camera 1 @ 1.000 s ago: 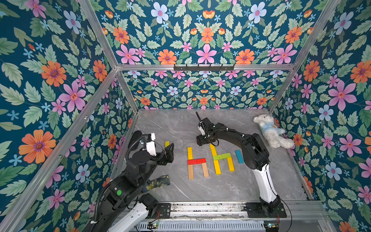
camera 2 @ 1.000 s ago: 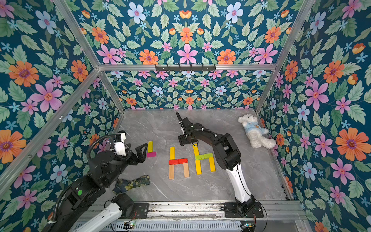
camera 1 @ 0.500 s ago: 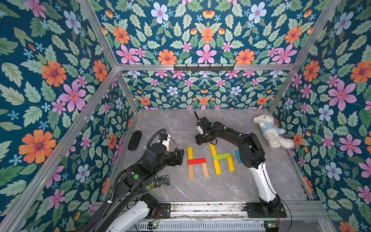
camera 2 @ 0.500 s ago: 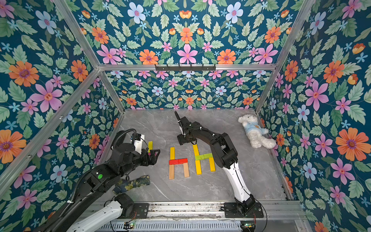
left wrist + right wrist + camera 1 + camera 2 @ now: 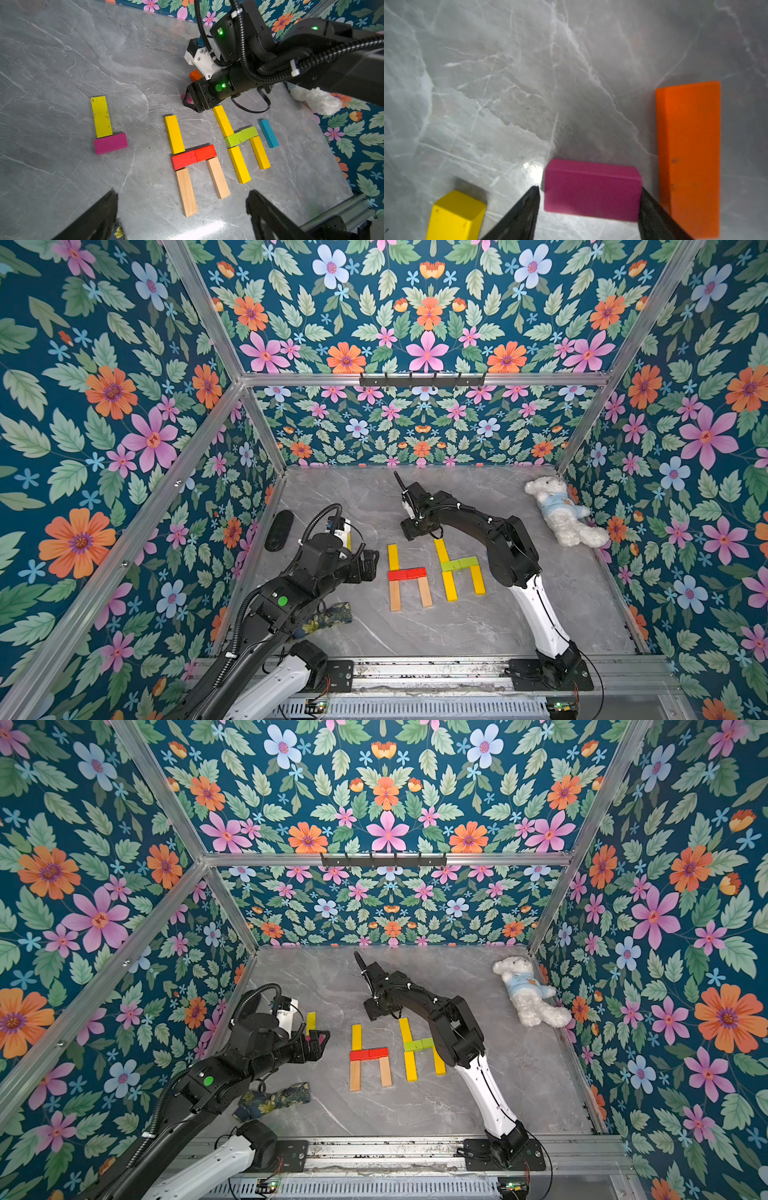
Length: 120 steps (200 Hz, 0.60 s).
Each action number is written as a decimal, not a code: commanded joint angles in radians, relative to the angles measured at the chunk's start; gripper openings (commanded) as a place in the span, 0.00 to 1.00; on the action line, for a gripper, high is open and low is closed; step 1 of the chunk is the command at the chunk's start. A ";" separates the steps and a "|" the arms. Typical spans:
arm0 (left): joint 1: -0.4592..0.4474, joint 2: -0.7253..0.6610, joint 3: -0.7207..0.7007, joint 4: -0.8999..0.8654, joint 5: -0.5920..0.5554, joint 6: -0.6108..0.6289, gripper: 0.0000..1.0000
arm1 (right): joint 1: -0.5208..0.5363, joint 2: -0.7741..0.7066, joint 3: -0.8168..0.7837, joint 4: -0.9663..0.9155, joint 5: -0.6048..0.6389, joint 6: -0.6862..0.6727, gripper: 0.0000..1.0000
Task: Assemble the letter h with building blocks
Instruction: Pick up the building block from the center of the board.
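Two block letters lie flat mid-table: one of yellow, red and plain wood, the other of yellow and lime. A lime-yellow bar with a magenta block at its end lies further left. A blue bar lies at the right. My right gripper is low behind the letters, open astride a short magenta block; one finger touches it, the other stands just off it. An orange bar lies beside it. My left gripper hangs wide open, holding nothing, over the wood bars' near ends.
A white plush bear lies by the right wall. A black oval object sits by the left wall. A floral cloth lies under my left arm. Patterned walls close in three sides.
My left arm has swung right, from the left wall toward the red and wood letter. The right gripper's jaws have narrowed around the magenta block.
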 commanded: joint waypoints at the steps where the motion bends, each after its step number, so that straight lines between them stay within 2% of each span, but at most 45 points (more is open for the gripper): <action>1: 0.004 -0.001 -0.004 -0.019 0.000 0.011 0.99 | -0.001 0.015 0.021 -0.048 0.010 -0.007 0.70; 40: 0.006 -0.007 -0.003 -0.023 -0.002 0.017 0.99 | 0.000 0.012 0.014 -0.051 0.018 0.006 0.64; 80: 0.007 -0.008 -0.016 -0.027 -0.022 0.018 0.99 | 0.011 -0.086 -0.032 0.019 0.026 0.067 0.58; 120: 0.011 -0.045 0.013 -0.067 -0.083 0.034 0.99 | 0.098 -0.202 -0.061 0.022 0.066 0.167 0.57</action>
